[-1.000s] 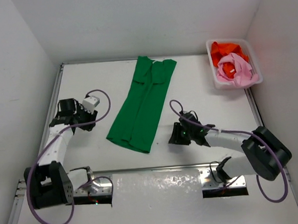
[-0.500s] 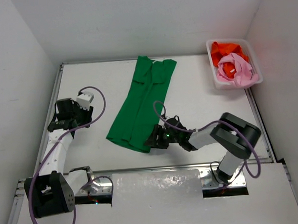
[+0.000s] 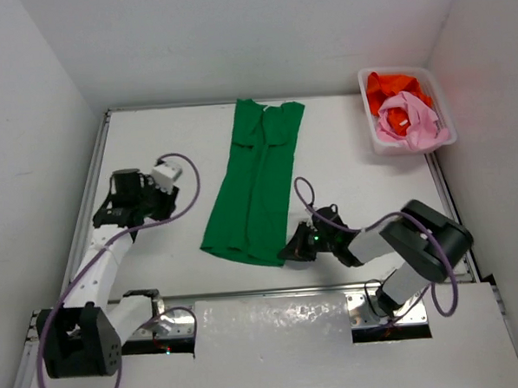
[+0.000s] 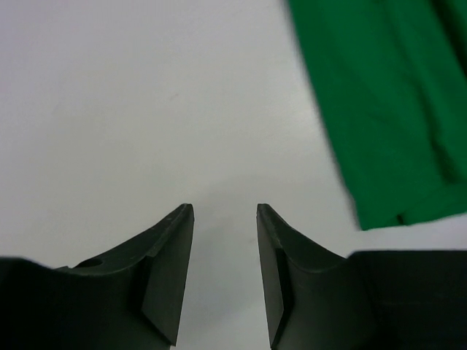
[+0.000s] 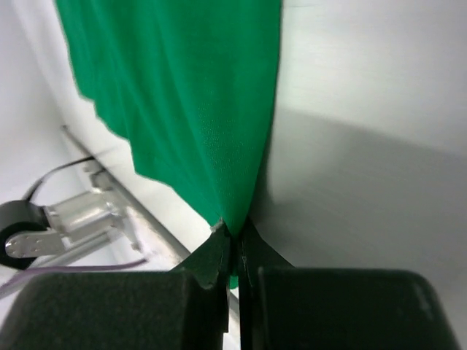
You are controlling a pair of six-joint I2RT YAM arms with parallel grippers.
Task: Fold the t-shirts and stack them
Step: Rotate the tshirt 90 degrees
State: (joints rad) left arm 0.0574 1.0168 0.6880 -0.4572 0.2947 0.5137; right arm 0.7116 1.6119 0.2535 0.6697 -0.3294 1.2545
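The green t-shirt [image 3: 257, 185] lies folded lengthwise in a long strip down the middle of the table, collar end far, hem near. My right gripper [image 3: 290, 254] is shut on the hem's near right corner; the right wrist view shows green cloth [image 5: 182, 109] pinched between the closed fingers. My left gripper [image 3: 159, 202] hovers open left of the shirt, nothing between its fingers [image 4: 171, 262]; the shirt's hem corner [image 4: 387, 124] shows at upper right of that view. The pink t-shirt [image 3: 409, 119] and orange t-shirt [image 3: 391, 86] lie bunched in the basket.
The white plastic basket [image 3: 371, 134] sits at the far right corner of the table. White walls close in the table on the left, back and right. A metal rail [image 3: 273, 291] runs along the near edge.
My right gripper closed on the shirt's near right hem corner and pulled it slightly right. The shirt's near end shifted right. My left gripper moved a little right toward the shirt, still open.
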